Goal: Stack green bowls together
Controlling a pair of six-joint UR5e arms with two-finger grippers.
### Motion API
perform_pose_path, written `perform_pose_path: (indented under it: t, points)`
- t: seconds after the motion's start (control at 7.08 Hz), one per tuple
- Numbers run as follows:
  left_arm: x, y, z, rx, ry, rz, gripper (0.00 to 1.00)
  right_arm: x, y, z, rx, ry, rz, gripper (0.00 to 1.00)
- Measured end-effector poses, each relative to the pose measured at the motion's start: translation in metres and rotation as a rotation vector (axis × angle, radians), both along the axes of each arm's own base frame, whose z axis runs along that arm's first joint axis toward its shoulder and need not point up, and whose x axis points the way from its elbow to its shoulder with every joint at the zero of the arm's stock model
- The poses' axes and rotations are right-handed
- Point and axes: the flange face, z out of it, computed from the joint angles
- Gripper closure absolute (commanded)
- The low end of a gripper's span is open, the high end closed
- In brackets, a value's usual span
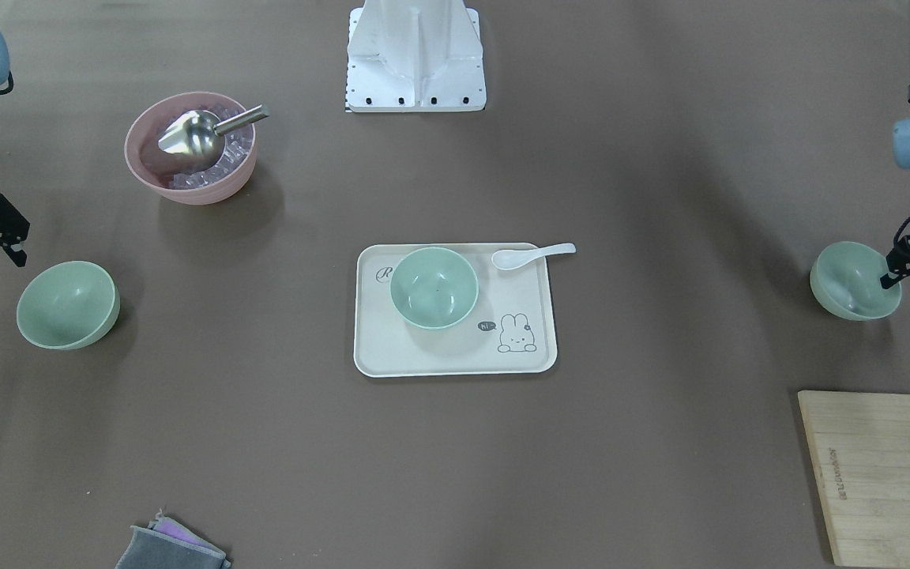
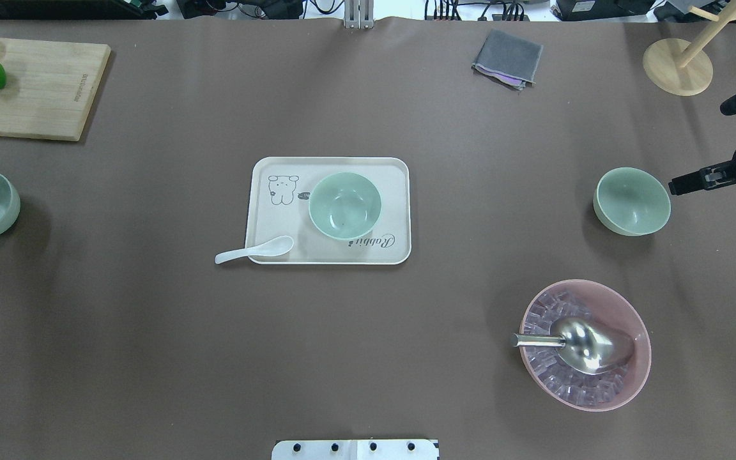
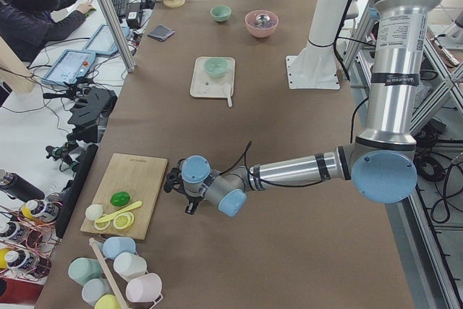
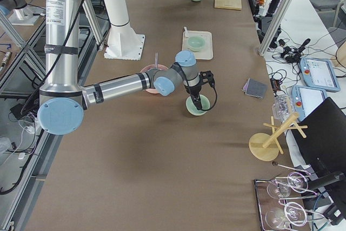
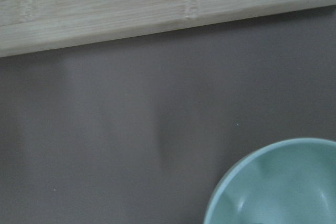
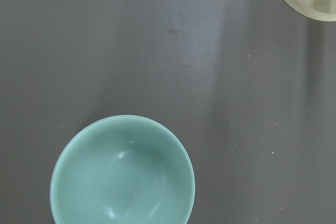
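Three pale green bowls stand apart and upright. One bowl (image 1: 433,286) sits on the cream tray (image 1: 455,356) at the table's middle. A second bowl (image 1: 850,280) is at the robot's left, and my left gripper (image 1: 905,283) hovers over its outer rim, open and empty; the left wrist view shows this bowl (image 5: 278,187) at the bottom right. The third bowl (image 1: 68,304) (image 2: 631,201) is at the robot's right. My right gripper (image 1: 13,245) (image 2: 678,184) hangs just beyond its outer side, open and empty; the right wrist view shows this bowl (image 6: 123,174) below.
A pink bowl (image 1: 190,186) with ice and a metal scoop (image 1: 198,134) stands near the right-side green bowl. A white spoon (image 1: 534,254) lies over the tray's edge. A wooden cutting board (image 2: 42,89) with fruit, a grey cloth (image 2: 507,59) and a wooden stand (image 2: 678,67) are at the far side.
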Motion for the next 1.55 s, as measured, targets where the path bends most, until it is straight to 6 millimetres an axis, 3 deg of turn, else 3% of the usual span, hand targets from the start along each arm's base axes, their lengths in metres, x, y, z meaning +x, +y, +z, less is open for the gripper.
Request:
perform_pose_path:
  t: [0.28, 0.56, 0.85, 0.99, 1.13, 1.27, 1.55]
  points:
    - [0.001, -0.001, -0.008, 0.015, 0.009, 0.002, 1.00, 0.000, 0.000, -0.001, 0.002, -0.001, 0.000, 0.00]
    - [0.006, -0.007, -0.038, 0.042, 0.057, 0.019, 1.00, 0.000, 0.001, -0.001, 0.002, -0.002, 0.000, 0.00]
    - [0.012, -0.018, -0.091, 0.042, 0.138, -0.006, 1.00, 0.000, 0.001, -0.001, 0.000, -0.002, 0.001, 0.00]
    - [0.016, -0.023, -0.131, 0.045, 0.174, -0.051, 1.00, 0.000, 0.001, -0.001, -0.001, -0.002, 0.001, 0.00]
    - [0.031, -0.023, -0.170, 0.052, 0.204, -0.077, 1.00, 0.001, 0.001, -0.001, -0.002, -0.001, 0.002, 0.00]
    - [0.062, -0.020, -0.204, 0.044, 0.227, -0.089, 1.00, 0.001, 0.001, 0.000, -0.004, -0.001, 0.002, 0.00]
    - [0.148, -0.030, -0.285, -0.007, 0.256, -0.090, 1.00, 0.001, 0.002, 0.001, -0.006, 0.001, 0.003, 0.00]
